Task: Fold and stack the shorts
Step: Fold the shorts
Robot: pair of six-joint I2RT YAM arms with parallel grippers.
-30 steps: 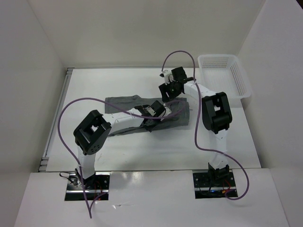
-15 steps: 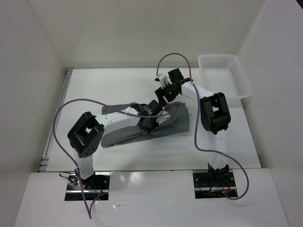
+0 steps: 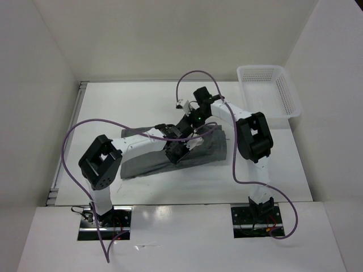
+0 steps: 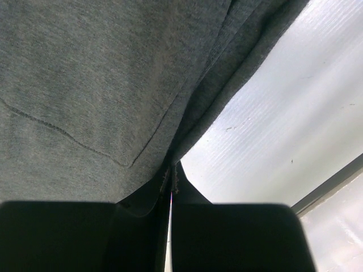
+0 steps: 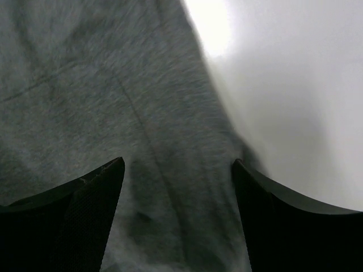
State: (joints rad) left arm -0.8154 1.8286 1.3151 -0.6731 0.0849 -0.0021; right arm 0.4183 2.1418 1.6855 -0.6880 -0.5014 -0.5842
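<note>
At the centre of the table (image 3: 170,190) lay the grey shorts (image 3: 142,163). Only the left wrist view showed the left gripper (image 4: 171,187) pinched on a fold. In the middle the right gripper (image 5: 177,164) stood spread over cloth, gripping nothing. White table showed past the hem, and the basket (image 3: 266,90) stood well apart at two o'clock.

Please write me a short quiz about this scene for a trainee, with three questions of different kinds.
1. True or false: the soft grey fabric shorts lie inside the white plastic mesh basket.
2. Which end effector stands open? A) left end effector B) right end effector C) both
3. Fill in: the left end effector is shut on the ___.
Key: 1 false; 2 B; 3 shorts.
</note>
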